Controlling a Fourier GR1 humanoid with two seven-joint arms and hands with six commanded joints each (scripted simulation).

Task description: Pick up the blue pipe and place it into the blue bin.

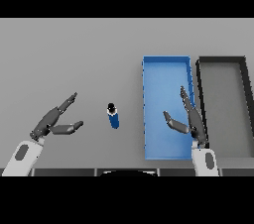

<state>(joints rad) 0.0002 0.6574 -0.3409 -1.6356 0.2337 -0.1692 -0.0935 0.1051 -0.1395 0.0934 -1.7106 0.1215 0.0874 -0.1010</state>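
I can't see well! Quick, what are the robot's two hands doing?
Left hand: open, holding nothing, left of the blue pipe.
Right hand: open, empty, over the blue bin.

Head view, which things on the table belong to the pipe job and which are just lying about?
Part of the job:
- blue pipe, standing on the grey table
- blue bin
- left hand, open
- right hand, open, over the bin's right side

Just lying about:
- dark bin, right of the blue one

Single head view, steeply down onto the table (whole width).
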